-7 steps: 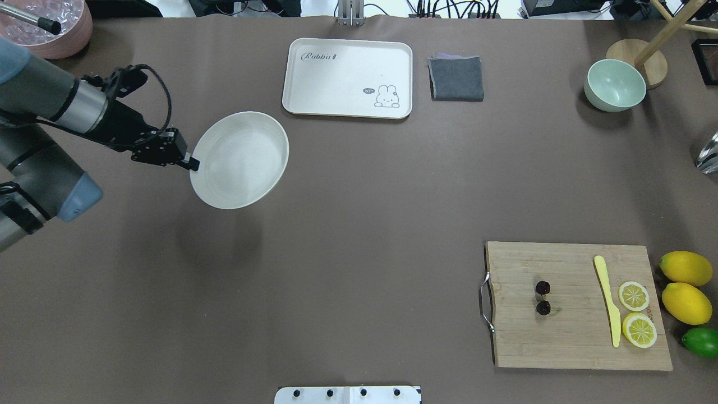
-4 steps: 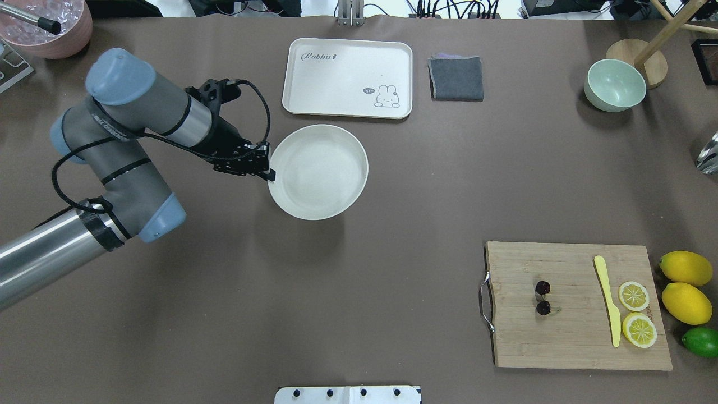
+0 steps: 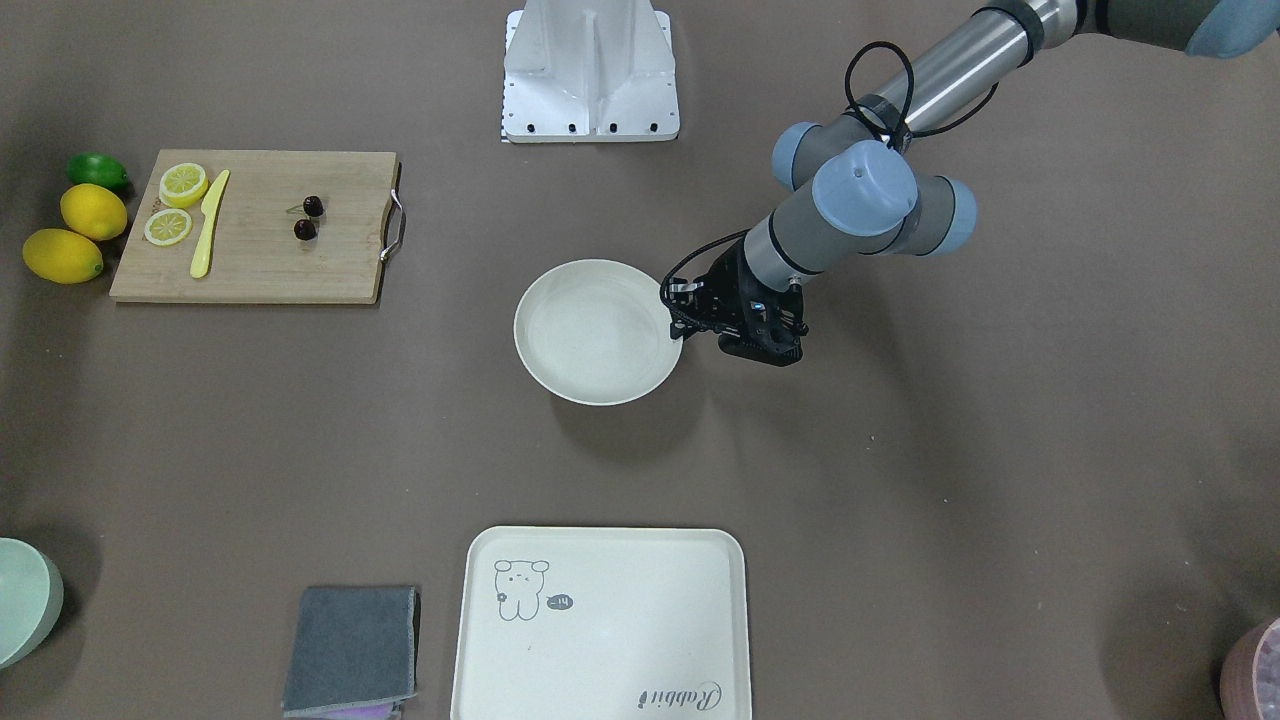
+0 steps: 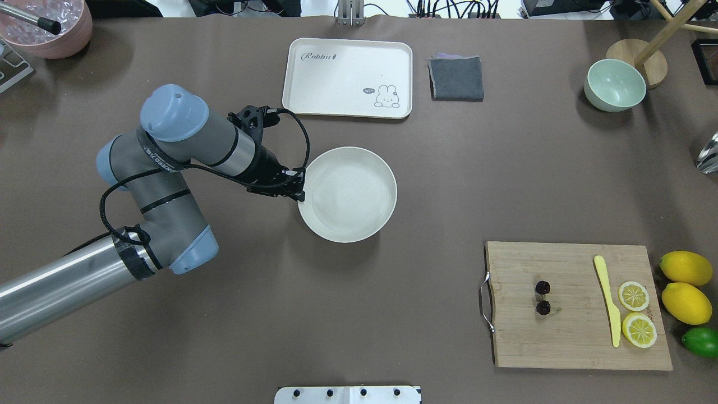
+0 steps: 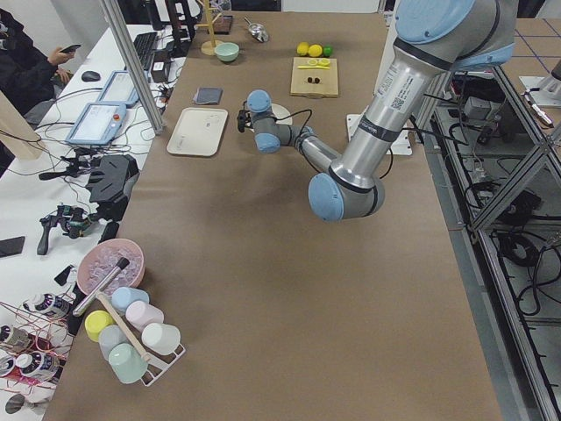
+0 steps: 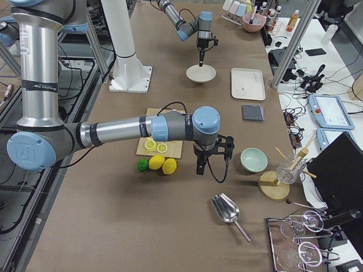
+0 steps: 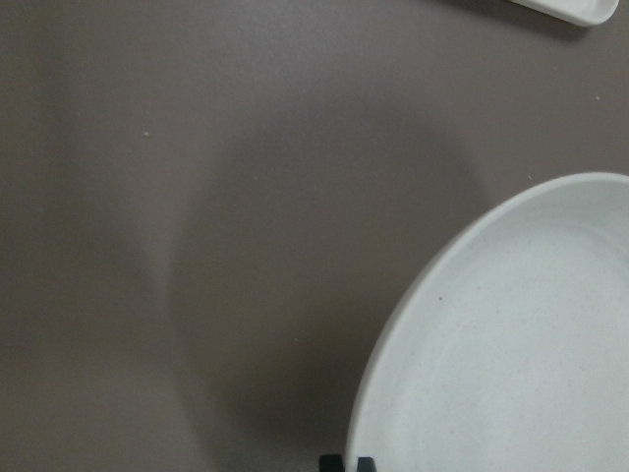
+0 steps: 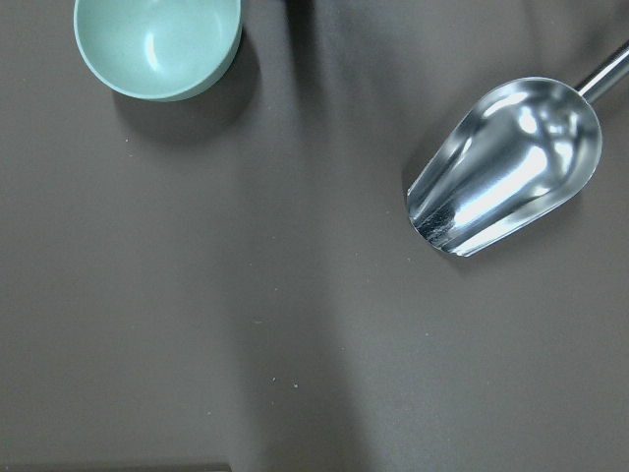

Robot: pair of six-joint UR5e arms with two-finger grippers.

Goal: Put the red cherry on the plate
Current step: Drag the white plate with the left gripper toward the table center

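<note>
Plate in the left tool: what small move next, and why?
Probably lower the plate to the table just below and let it go. The left tool grips its rim, its offset shadow suggests it hangs above the table, and the red cherry lies on the cutting board, well apart.

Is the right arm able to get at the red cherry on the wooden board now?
Probably yes. The red cherry lies uncovered on the wooden board, the right gripper hangs close beside that board, and the left gripper, busy with the plate, is far away.
</note>
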